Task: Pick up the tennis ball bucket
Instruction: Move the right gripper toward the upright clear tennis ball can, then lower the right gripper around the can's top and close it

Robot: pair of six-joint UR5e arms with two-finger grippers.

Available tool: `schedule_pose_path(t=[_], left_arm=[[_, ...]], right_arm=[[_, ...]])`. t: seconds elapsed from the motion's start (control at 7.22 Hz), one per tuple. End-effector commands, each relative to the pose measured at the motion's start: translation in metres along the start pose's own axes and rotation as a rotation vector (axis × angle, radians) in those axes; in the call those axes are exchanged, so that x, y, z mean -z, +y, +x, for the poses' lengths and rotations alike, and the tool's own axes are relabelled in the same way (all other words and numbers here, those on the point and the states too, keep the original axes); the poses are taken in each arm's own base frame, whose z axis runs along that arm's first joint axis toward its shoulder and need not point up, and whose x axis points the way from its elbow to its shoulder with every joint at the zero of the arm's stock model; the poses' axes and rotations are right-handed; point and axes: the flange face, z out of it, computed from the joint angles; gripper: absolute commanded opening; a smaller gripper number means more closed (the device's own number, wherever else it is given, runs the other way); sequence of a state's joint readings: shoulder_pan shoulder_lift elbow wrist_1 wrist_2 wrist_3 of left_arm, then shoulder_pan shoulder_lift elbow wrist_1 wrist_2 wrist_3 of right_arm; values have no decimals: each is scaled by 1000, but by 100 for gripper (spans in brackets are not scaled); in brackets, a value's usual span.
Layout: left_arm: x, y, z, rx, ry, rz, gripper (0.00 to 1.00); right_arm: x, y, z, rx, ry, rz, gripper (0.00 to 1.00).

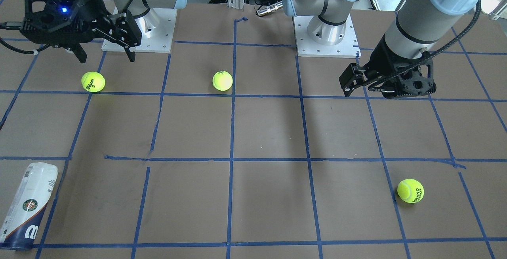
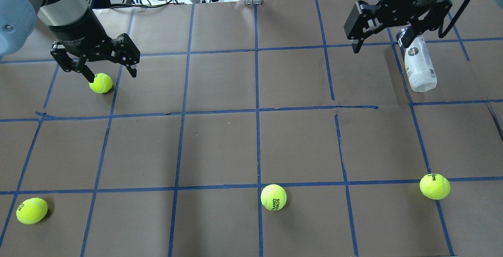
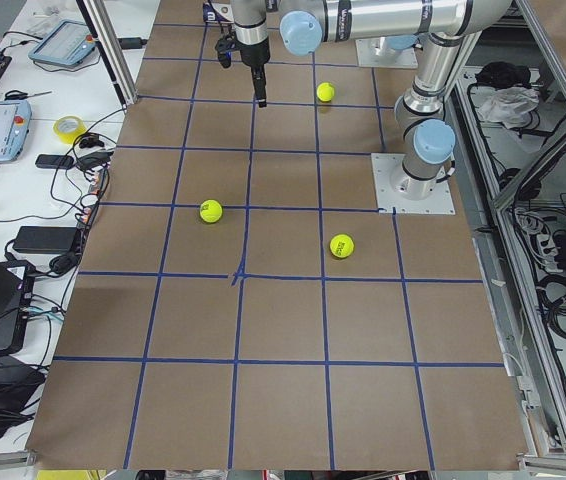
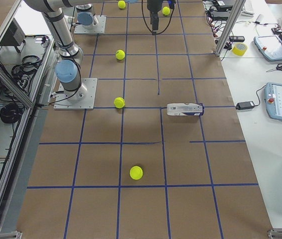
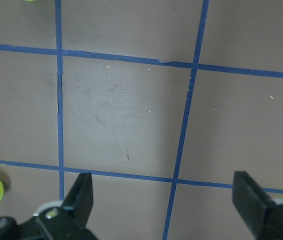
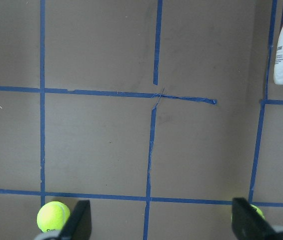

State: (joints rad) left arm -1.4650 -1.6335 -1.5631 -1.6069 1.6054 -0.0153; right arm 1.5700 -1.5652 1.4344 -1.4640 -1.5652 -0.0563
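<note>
I see the tennis ball bucket (image 1: 27,205) lying on its side toward the operators' edge, on the robot's right half (navy band nearest that edge). The right gripper (image 1: 106,53) hangs well apart from it, its 2 fingers (image 6: 76,222) spread wide, holding nothing. The left gripper (image 2: 112,72) is spread and empty too.

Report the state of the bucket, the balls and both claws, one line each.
tennis ball bucket: lying on its side on the table, not gripped, not yet lifted.
left claw: open, empty, above the table.
right claw: open, empty, with the bucket off to one side of it.
tennis balls: five, loose on the table, none held.
</note>
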Motion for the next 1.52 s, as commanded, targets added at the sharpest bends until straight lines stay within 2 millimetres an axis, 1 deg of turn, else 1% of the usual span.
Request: schedule_pose_path(t=[0.0, 0.14, 0.28, 0.42, 0.55, 0.69, 0.83, 0.97, 1.11, 1.25, 1.38], left_arm=[[0, 0, 0, 2, 1, 1, 100], [0, 0, 0, 2, 1, 1, 100], [2, 0, 0, 2, 1, 5, 100], [2, 0, 1, 0, 1, 7, 100], [3, 0, 0, 2, 3, 10, 100], [7, 2, 2, 2, 16, 19, 100], [10, 6, 3, 10, 16, 23, 100], [13, 8, 3, 8, 17, 28, 100], [17, 12, 3, 1, 16, 31, 100], [24, 19, 4, -6, 13, 40, 100], [22, 21, 17, -34, 2, 39, 100]], right_arm=[[2, -12, 37, -69, 23, 17, 100], [-6, -25, 72, -125, 28, 9, 100], [-31, -49, 121, -180, 59, -14, 100], [-53, -70, 154, -204, 67, -4, 100], [-80, -95, 182, -200, 76, 25, 100], [-131, -117, 233, -242, 65, -7, 100], [-175, -140, 268, -238, 59, -5, 100], [-218, -162, 283, -224, 49, -28, 100], [-240, -176, 292, -221, 45, -40, 100], [-261, -184, 297, -216, 42, -49, 100], [-265, -188, 297, -216, 47, -32, 100]])
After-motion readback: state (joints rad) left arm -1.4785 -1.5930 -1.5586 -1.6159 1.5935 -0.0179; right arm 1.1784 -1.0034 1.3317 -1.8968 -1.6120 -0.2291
